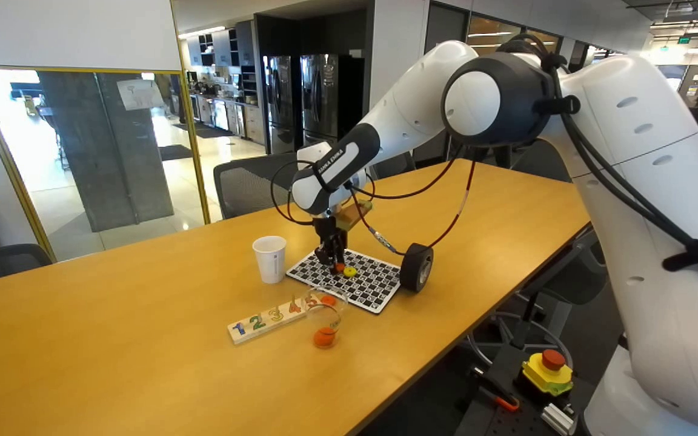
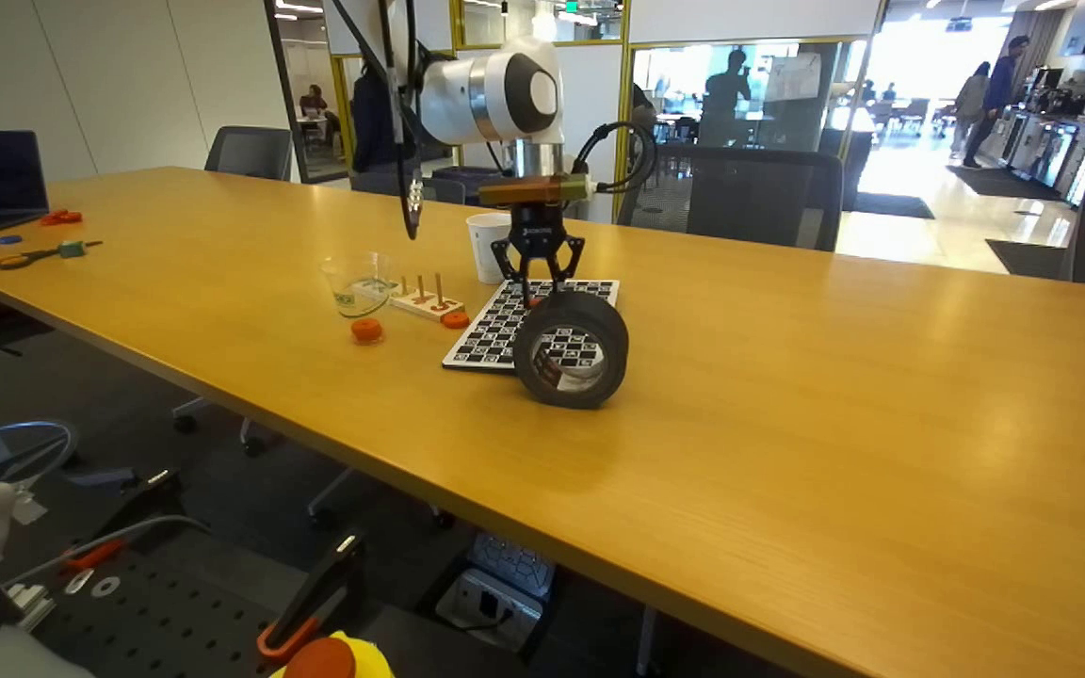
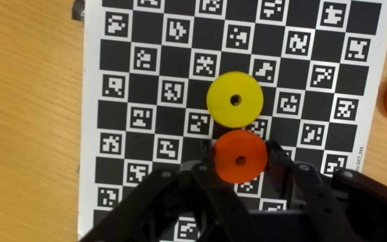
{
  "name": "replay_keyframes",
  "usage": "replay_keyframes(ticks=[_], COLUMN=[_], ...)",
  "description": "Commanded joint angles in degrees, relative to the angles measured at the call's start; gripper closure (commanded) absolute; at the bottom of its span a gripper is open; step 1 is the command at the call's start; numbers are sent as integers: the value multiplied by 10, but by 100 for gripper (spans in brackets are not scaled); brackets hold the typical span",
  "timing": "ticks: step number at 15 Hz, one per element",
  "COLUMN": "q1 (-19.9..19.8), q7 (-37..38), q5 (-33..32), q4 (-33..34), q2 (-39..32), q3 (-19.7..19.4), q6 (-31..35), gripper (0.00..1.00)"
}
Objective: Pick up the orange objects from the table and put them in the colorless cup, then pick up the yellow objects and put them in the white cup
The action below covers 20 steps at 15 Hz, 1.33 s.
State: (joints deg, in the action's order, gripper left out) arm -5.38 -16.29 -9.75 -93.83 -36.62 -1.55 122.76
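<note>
The gripper [image 3: 240, 151] pinches an orange disc [image 3: 242, 146] between its two fingers, one against each side, over the checkered board [image 3: 91, 134]; whether the disc touches the board cannot be told. A yellow disc [image 3: 227, 107] lies flat on the board just beside the pinched one, outside the grasp. Another orange disc [image 2: 455, 320] rests on the table [image 2: 787, 424], just beside the end of the numbered pegboard [image 1: 264, 322]; a third orange disc [image 1: 324, 337] sits at the bottom of the upright clear cup [image 1: 325, 316]. The white cup [image 1: 271, 260] stands upright near the gripper, beside the board
</note>
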Motion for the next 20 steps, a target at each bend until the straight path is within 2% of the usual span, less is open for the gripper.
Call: replay_keyframes(ticks=[1,5,12,20], q1=[3,18,62,100], q7=[-2,6,18,40], q5=[-1,-8,-8,6], q4=[-40,-120,-258,-402], q2=[51,137,285,390], q3=[4,12,39,71], q6=[11,44,49,103], gripper=[81,81,81,81])
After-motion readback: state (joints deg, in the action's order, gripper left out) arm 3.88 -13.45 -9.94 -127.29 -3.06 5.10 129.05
